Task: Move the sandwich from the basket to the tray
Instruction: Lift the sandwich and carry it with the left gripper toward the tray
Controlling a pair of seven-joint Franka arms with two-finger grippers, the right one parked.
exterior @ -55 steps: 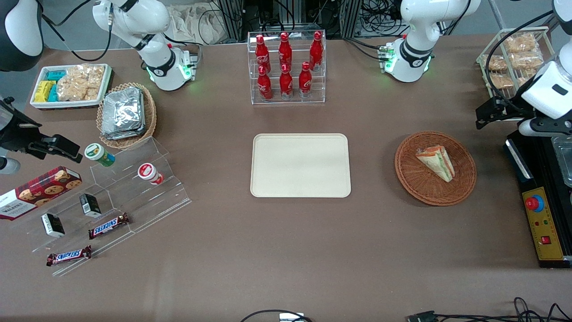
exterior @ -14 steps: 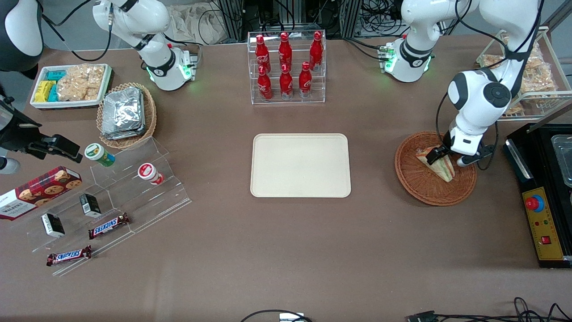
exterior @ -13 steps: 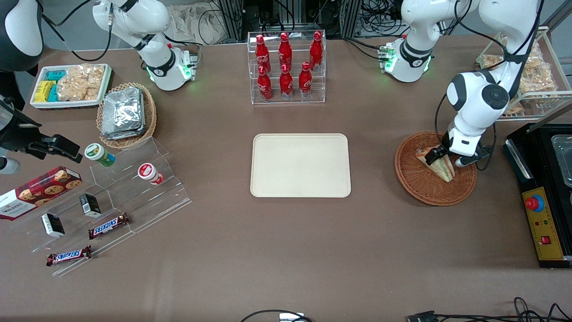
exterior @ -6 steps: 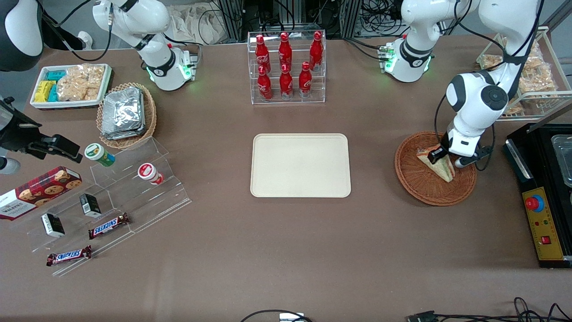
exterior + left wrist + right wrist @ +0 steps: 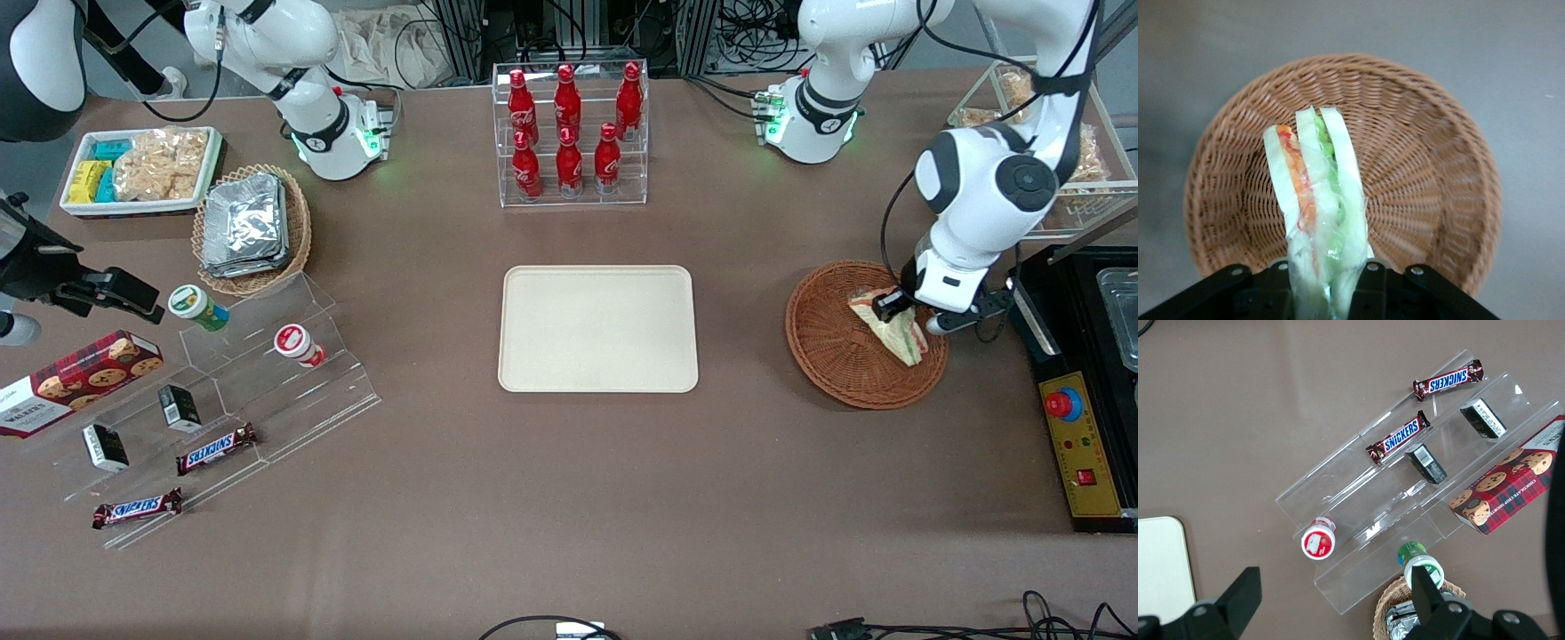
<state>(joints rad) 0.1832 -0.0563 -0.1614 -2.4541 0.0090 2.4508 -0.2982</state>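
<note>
The brown surface (image 5: 569,498) carried one cream tray (image 5: 597,328), bare, and one round wicker basket (image 5: 836,356) toward the working arm's end. One sandwich (image 5: 893,329) hung over the basket, pinched at its wide end by the claw (image 5: 905,309), whose fingers (image 5: 1278,283) were largely cut off in the wrist view.

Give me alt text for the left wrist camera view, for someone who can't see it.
The gripper is shut on the sandwich, a clear-wrapped wedge of pale bread with orange, red and green filling, held on edge between the black fingers. Under it sits the basket, round reddish-brown wicker with nothing else in it, on a plain brown table.
</note>
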